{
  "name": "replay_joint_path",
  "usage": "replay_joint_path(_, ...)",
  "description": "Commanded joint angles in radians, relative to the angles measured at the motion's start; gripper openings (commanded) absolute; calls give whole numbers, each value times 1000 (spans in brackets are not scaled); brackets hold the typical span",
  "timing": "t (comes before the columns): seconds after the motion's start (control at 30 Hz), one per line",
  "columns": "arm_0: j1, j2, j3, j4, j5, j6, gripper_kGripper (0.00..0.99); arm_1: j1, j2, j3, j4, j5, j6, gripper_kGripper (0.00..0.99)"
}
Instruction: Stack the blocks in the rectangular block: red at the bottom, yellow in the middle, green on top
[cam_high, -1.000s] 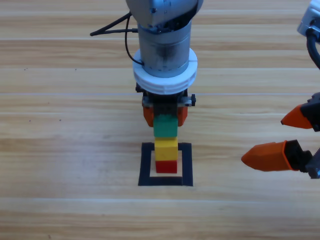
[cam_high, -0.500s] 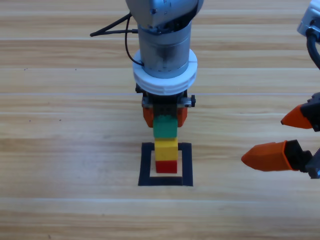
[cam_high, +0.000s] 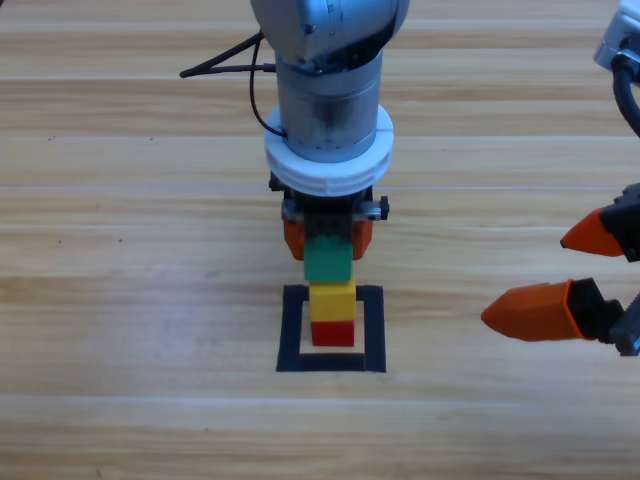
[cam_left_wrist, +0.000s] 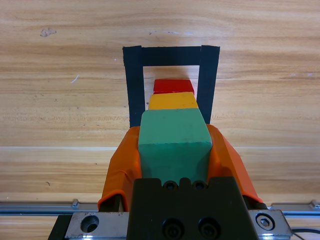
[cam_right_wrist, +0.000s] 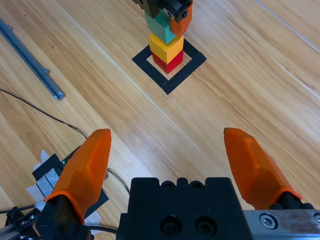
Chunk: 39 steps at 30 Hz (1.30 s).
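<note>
Inside the black tape square (cam_high: 293, 330) the red cube (cam_high: 333, 333) sits on the table with the yellow cube (cam_high: 333, 300) on top of it. The teal-green cube (cam_high: 328, 262) sits at the top of the stack, slightly tilted, and my left gripper (cam_high: 328, 250) is shut on it from above. In the left wrist view the orange jaws hug both sides of the green cube (cam_left_wrist: 174, 140), with yellow (cam_left_wrist: 172, 101) and red (cam_left_wrist: 172, 86) below it. My right gripper (cam_high: 525, 280) waits open at the right edge, well clear of the stack (cam_right_wrist: 166, 48).
A black cable (cam_high: 220, 55) trails across the table behind the left arm. A metal rail (cam_right_wrist: 30, 60) and loose wires lie off to one side in the right wrist view.
The left arm has shifted very slightly, and the green cube with it. The right arm has not moved.
</note>
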Motion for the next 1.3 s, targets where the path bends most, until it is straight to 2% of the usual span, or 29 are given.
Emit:
replay_joint_path(0.03,-28,54,21,4,6,-17,26,19,55,30,-18,-2,4,990)
replay_joint_path(1.07,-31,78,12,4,6,-28,31,19,61,33,-24,-2,4,990)
replay_joint_path(1.13,-31,74,13,2,6,-28,83,19,61,33,-25,-2,4,990)
replay_joint_path(1.2,-31,69,4,4,6,-29,199,19,63,33,-25,-2,4,990)
replay_joint_path(1.3,-37,65,-5,4,4,-34,626,19,63,33,-25,-2,3,990)
